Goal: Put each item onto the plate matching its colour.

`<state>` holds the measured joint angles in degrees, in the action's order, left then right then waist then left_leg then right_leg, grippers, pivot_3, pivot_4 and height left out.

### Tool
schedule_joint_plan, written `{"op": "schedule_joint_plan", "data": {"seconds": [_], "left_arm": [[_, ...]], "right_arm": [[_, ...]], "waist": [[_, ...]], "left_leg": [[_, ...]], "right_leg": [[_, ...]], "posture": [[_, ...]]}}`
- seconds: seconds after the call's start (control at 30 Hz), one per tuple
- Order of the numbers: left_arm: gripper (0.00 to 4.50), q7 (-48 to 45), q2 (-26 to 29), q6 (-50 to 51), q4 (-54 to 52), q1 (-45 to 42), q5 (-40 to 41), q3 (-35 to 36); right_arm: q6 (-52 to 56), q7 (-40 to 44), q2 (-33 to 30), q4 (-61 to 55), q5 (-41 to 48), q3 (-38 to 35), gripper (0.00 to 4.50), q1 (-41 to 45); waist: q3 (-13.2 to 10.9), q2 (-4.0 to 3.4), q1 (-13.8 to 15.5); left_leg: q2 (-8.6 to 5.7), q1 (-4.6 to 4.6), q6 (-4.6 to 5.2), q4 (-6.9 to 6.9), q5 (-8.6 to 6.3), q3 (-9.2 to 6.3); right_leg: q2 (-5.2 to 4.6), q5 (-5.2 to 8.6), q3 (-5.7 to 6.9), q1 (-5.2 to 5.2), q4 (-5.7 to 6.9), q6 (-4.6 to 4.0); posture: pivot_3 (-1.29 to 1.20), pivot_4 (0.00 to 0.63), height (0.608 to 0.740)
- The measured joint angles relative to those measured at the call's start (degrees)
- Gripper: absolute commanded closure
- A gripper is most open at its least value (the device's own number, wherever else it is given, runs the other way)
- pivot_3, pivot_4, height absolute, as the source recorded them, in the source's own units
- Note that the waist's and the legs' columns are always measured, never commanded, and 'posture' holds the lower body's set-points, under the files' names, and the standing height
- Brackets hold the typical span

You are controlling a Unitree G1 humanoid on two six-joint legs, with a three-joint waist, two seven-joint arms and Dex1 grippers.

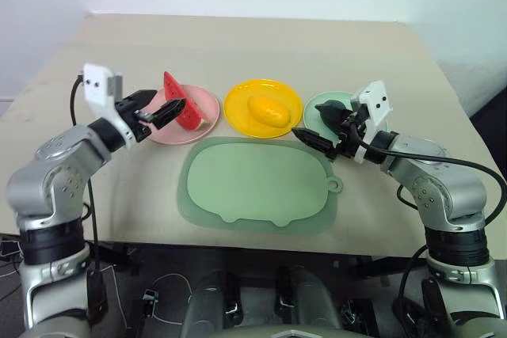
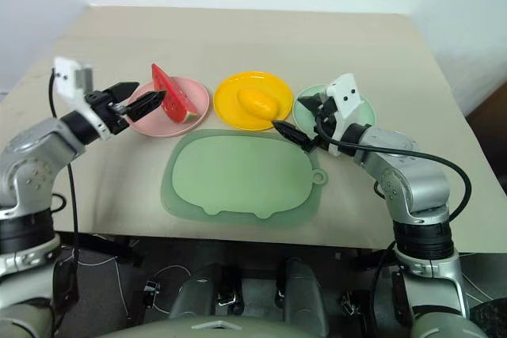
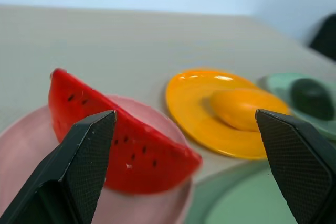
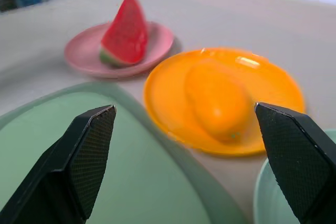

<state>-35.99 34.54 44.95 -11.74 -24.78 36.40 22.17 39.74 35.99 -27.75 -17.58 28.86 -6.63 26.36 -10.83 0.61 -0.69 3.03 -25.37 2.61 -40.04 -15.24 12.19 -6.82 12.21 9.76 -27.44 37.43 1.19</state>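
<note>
Three items placed: all three toy fruits appear to sit on plates of their own colour, so the sorting looks done.
Watermelon wedge (image 2: pixel 169 96): on the pink plate (image 2: pixel 192 93), far left of the row, propped with its point up and rind down.
Mango (image 2: pixel 257 101): lying in the middle of the yellow plate (image 2: pixel 230 94), the centre plate.
Avocado (image 3: pixel 312 98): a dark green shape resting on the pale mint plate (image 3: pixel 275 81), far right of the row; in the head views the right arm covers most of it.
Green mat (image 2: pixel 238 176): on the surface nearer than the plates, nothing on it.
Left tool (image 2: pixel 136 97): fingers spread wide, holding nothing, just in front of the wedge on the near left side of the pink plate; contact with the wedge cannot be told.
Right tool (image 2: pixel 305 121): fingers spread wide, holding nothing, hovering between the mint plate and the far right edge of the mat.
Left to do: judging by the layout, no item is off its plate; only clearing both arms away from the plates seems to remain.
</note>
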Motion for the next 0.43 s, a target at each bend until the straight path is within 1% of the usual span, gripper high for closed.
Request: {"op": "schedule_joint_plan", "data": {"seconds": [0.07, 0.17, 0.27, 0.37, 0.43], "left_arm": [[0.04, -2.88, 1.30, -2.67, -0.56, 2.49, 0.58, 1.35], [0.04, -7.25, 1.53, -7.21, -0.58, 6.63, 1.19, 2.68], [0.04, -12.10, 0.86, -11.01, -0.76, 10.37, 3.11, 3.28], [0.04, -15.93, 0.56, -16.90, -0.54, 14.45, 1.70, 2.67], [0.04, -17.62, 0.37, -18.64, -0.45, 15.97, 1.50, 1.40]], "right_arm": [[-0.44, -0.65, 1.61, -1.62, 1.95, -0.92, 0.00, -0.85], [-0.21, -0.91, 1.71, -3.64, 3.84, -1.47, 0.00, -2.49], [0.06, -0.92, 0.60, -5.22, 4.38, -1.79, 0.00, -5.83], [1.59, -1.67, -0.63, -7.41, 5.35, -2.91, 0.00, -9.94], [2.42, -2.37, -1.18, -8.51, 5.82, -3.11, 0.00, -10.91]], "waist": [[0.01, -0.01, 0.03], [0.01, -0.02, 0.01], [0.02, -0.01, 0.09], [0.02, -0.03, -0.07], [0.02, -0.03, -0.12]], "left_leg": [[-0.01, 0.00, -0.01, 0.00, 0.00, 0.00], [-0.04, -0.03, 0.01, 0.04, -0.03, 0.00], [-0.04, -0.06, 0.03, 0.07, -0.04, 0.00], [-0.03, -0.04, 0.04, 0.09, -0.05, 0.00], [0.00, -0.03, 0.03, 0.09, -0.04, 0.00]], "right_leg": [[-0.03, 0.00, -0.01, 0.02, -0.08, -0.02], [-0.05, 0.02, -0.02, 0.03, -0.24, -0.08], [-0.07, 0.03, -0.02, 0.01, -0.27, -0.09], [-0.06, 0.05, -0.02, -0.02, -0.26, -0.14], [-0.05, 0.09, -0.02, -0.02, -0.25, -0.25]], "posture": [[0.00, 0.150, 0.696], [0.00, 0.150, 0.696], [0.00, 0.150, 0.696], [0.00, 0.150, 0.696], [0.00, 0.150, 0.696]]}}
